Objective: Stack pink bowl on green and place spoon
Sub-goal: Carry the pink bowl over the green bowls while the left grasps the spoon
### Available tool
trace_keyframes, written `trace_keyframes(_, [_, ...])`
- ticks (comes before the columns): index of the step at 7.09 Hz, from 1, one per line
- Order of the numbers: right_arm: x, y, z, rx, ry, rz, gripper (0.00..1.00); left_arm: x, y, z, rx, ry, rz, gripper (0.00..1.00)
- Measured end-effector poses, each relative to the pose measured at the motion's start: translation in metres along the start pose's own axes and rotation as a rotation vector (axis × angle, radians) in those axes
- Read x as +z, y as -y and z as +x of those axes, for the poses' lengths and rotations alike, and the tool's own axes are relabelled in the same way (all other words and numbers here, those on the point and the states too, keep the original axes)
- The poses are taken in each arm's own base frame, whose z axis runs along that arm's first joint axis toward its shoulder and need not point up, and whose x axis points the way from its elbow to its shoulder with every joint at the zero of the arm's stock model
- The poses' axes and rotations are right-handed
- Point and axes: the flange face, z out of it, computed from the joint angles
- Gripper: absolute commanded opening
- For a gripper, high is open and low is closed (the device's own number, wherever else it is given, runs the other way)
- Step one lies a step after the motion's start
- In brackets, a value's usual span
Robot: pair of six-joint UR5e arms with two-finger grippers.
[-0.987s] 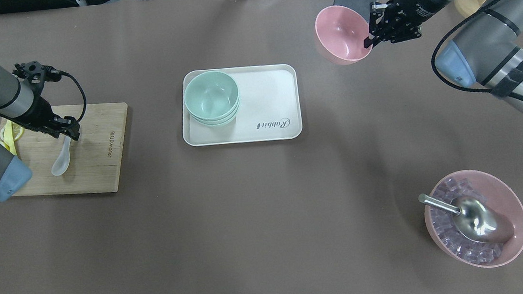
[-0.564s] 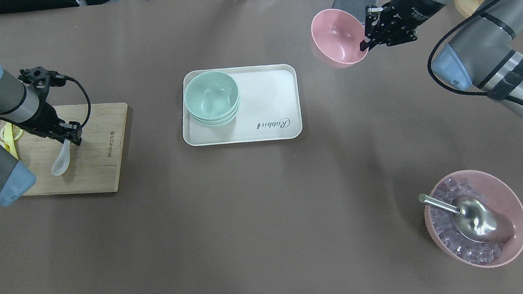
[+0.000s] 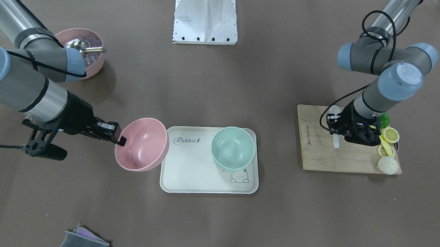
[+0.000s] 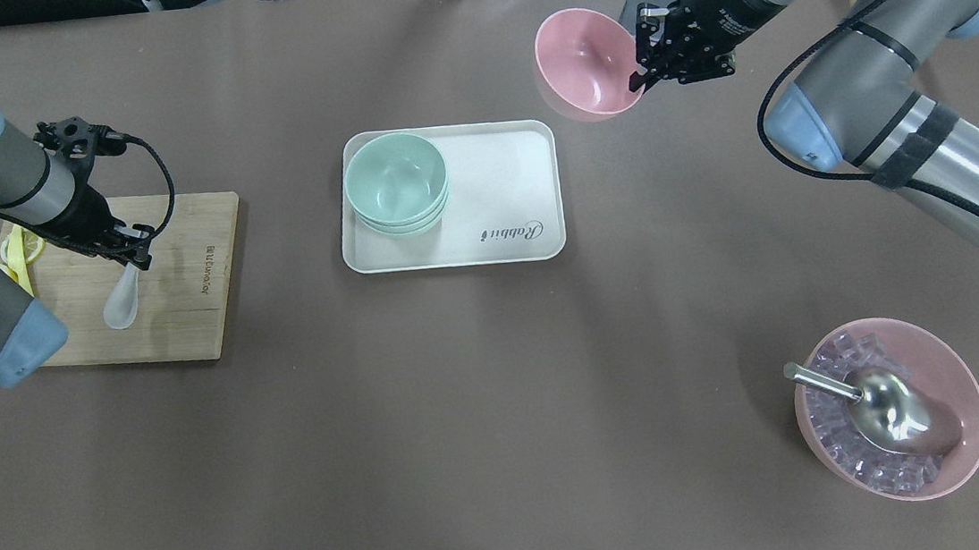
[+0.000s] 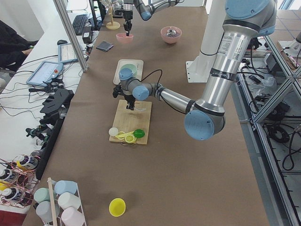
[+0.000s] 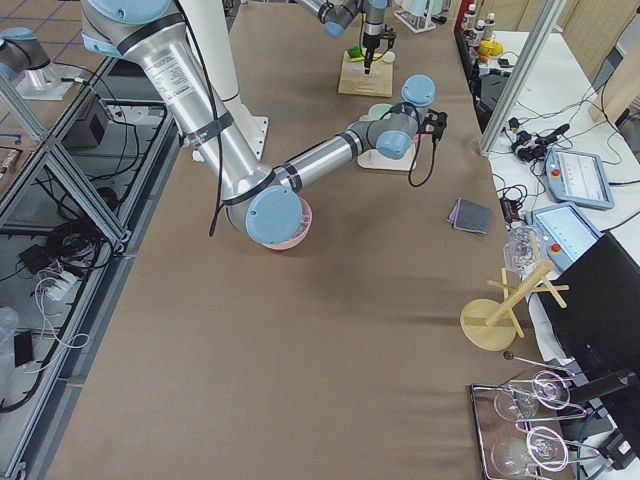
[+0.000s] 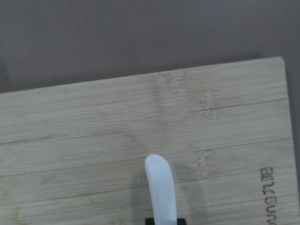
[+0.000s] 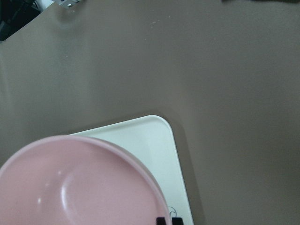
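My right gripper is shut on the rim of the empty pink bowl and holds it in the air, tilted, just off the far right corner of the white tray. The bowl also shows in the front view and the right wrist view. The green bowls sit stacked at the tray's left end. My left gripper is shut on the handle of the white spoon and holds it over the wooden cutting board. The spoon shows in the left wrist view.
A second pink bowl with ice cubes and a metal scoop stands at the near right. Lemon pieces lie on the cutting board's outer end. A grey cloth lies beyond the tray's right side.
My right gripper has carried the pink bowl left, toward the tray. My left gripper has lifted the white spoon slightly off the cutting board.
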Motion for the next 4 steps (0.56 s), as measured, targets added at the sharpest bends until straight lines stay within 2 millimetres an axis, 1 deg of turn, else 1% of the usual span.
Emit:
trace_keyframes(1, [0.016,-0.012,-0.023,-0.005,0.002,0.022,0.00,-0.030,0.005,0.013,-0.015,-0.006,0.000,0.00])
trace_keyframes(2, [0.035,-0.027,-0.045,-0.018,0.004,0.050,0.00,-0.057,0.013,0.017,-0.034,-0.040,0.001,0.00])
trace_keyframes(3, [0.052,-0.041,-0.067,-0.032,0.008,0.074,0.00,-0.080,0.021,0.012,-0.054,-0.087,0.000,0.00])
trace_keyframes(4, [0.071,-0.051,-0.091,-0.043,0.010,0.093,0.00,-0.092,0.025,0.009,-0.064,-0.116,0.000,0.00])
